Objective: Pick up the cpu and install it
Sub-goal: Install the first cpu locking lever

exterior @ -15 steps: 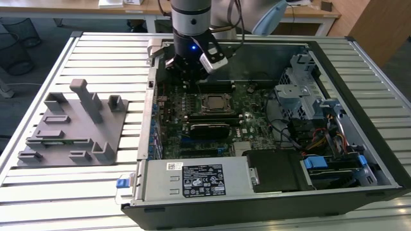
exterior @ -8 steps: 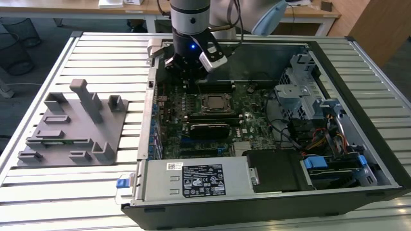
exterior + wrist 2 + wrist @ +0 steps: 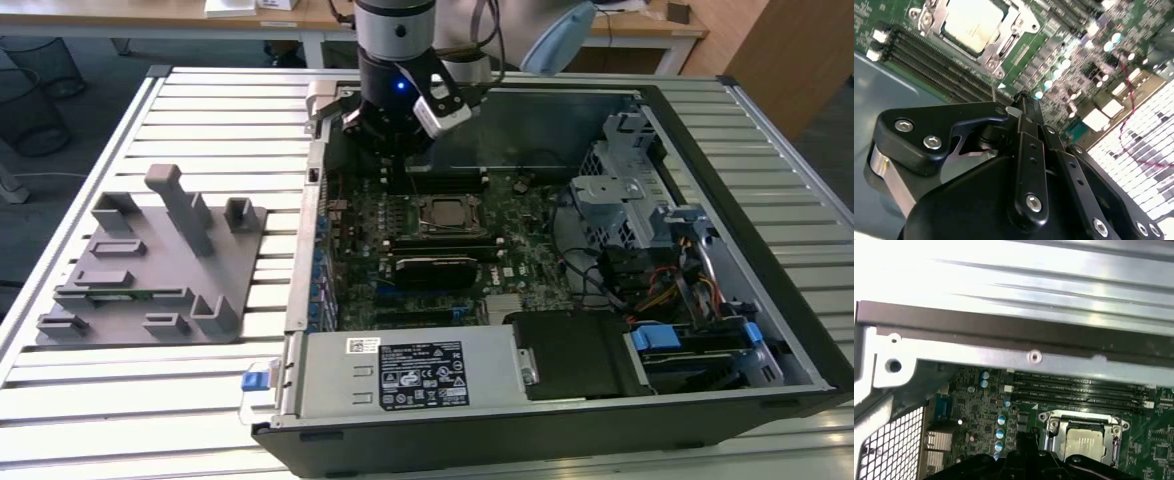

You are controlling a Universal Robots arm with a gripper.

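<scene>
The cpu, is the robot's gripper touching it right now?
Apart. In the second wrist view the cpu sits in its socket, with bare green board showing between it and the gripper.

An open computer case [image 3: 561,420] lies on a slatted metal table [image 3: 120,400], its green motherboard [image 3: 521,215] exposed. The robot arm reaches down into the case's far end, its gripper [image 3: 387,135] hanging above the board, near a corner of the cpu's socket. The cpu [image 3: 446,213] sits in its socket at the centre of the board, apart from the gripper. A grey plastic fixture [image 3: 154,265] stands on the table towards the exterior view's left, beside the case.
</scene>
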